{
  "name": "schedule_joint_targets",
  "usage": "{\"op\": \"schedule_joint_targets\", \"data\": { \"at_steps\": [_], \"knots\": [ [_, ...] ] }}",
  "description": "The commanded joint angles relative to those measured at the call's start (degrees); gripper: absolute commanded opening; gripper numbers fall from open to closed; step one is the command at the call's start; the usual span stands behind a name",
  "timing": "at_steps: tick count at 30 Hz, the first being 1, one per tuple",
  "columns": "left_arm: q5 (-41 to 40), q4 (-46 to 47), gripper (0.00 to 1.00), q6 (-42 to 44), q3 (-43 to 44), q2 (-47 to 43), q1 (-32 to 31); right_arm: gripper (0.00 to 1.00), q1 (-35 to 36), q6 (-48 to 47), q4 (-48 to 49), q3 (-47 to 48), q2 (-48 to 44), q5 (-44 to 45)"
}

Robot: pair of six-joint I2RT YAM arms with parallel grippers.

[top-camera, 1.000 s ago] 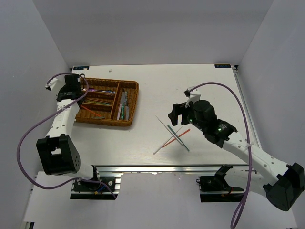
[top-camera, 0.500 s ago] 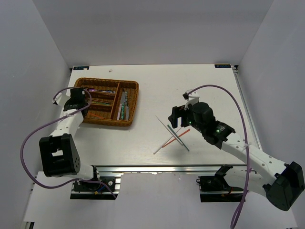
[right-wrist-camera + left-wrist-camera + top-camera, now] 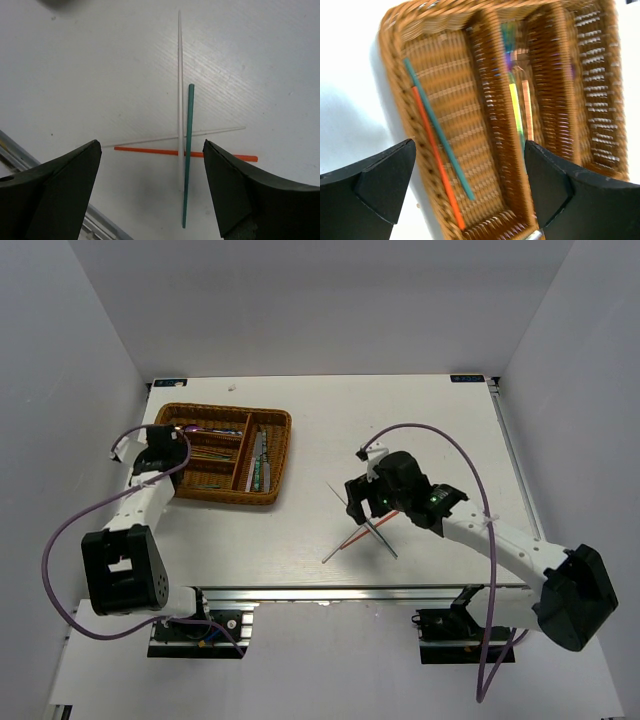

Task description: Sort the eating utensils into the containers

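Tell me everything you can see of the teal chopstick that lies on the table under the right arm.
The teal chopstick is a slim, straight, smooth stick of one colour, perhaps plastic. It lies flat on the white table, below the right pincer, whose open fingers do not touch it. A white chopstick lies close beside it, almost parallel. It crosses an orange chopstick and a second pale one near its middle; which lies on top is unclear.

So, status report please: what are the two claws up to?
Left gripper open above wicker tray. Right gripper open above four crossed chopsticks, unsorted. Nothing in the way.
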Motion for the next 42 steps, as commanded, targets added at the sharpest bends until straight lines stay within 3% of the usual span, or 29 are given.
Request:
{"op": "schedule_joint_targets", "data": {
  "at_steps": [1,5,8,14,18,23,42],
  "knots": [
    [1.75,-2.78,0.98,3.10,7.35,-3.69,0.38,0.87,0.50,-2.54,-7.50,2.92,2.85,-2.04],
    [6.75,-6.84,0.98,9.77,11.77,-7.55,0.38,0.49,0.85,-0.78,-10.41,0.82,6.19,4.03],
    [13.32,-7.02,0.98,15.73,11.25,-13.17,0.38,0.41,1.55,0.19,-10.24,-0.33,6.46,4.56],
    [26.24,-9.12,0.98,28.75,3.62,-22.75,0.29,0.40,3.05,-2.44,-4.62,0.98,11.27,3.86],
    [24.52,-3.67,0.98,30.53,-5.78,-29.00,-1.73,0.41,3.22,-4.73,-2.68,5.55,18.83,4.83],
    [23.01,-5.78,0.98,31.23,-4.49,-29.09,-2.35,0.40,3.22,-5.35,-6.36,14.60,28.59,7.02],
    [24.87,-5.70,0.98,31.49,-4.93,-28.74,-2.96,0.38,3.31,-6.58,-5.67,15.93,32.30,7.03]
  ]
}}
